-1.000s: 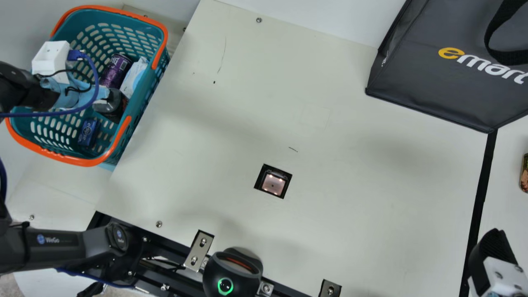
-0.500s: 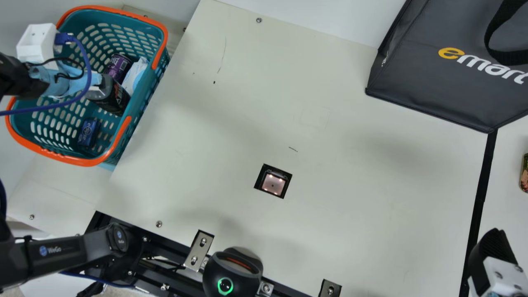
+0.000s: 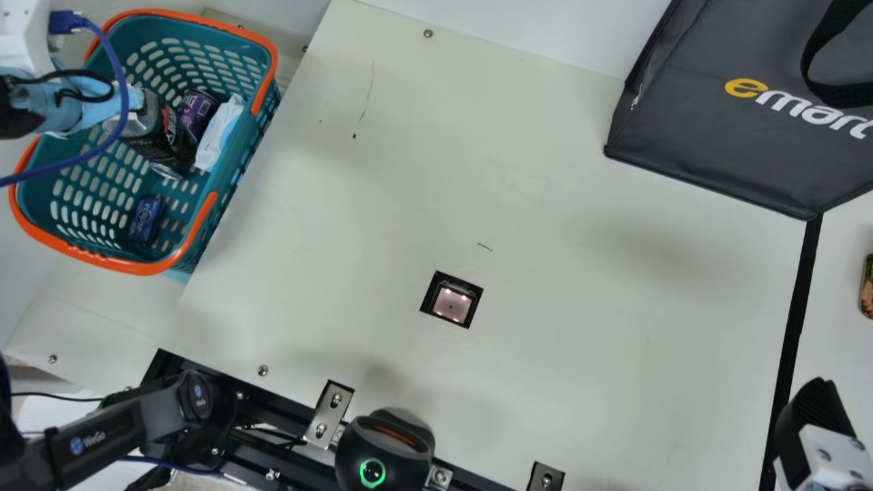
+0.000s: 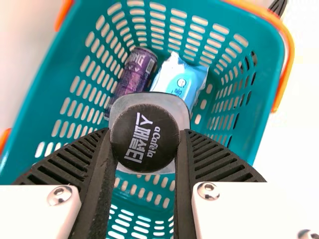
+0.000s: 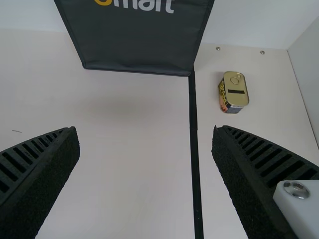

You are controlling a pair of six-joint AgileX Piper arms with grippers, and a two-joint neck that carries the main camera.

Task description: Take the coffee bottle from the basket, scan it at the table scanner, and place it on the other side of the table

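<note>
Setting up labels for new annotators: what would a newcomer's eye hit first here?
Probably the teal basket with its orange rim, upper left in the main view, where the left gripper holds the dark coffee bottle by its cap end. Next, the big dark bag at upper right, and the small lit scanner window set into the bare middle of the pale table.

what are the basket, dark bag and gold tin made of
Basket: probably moulded plastic, smooth teal walls with rows of regular slots. Dark bag: matte, maybe coated fabric or sheet plastic; its soft seamed edges fit either. Tin: likely shiny metal, given its gold lid and pull ring.
</note>
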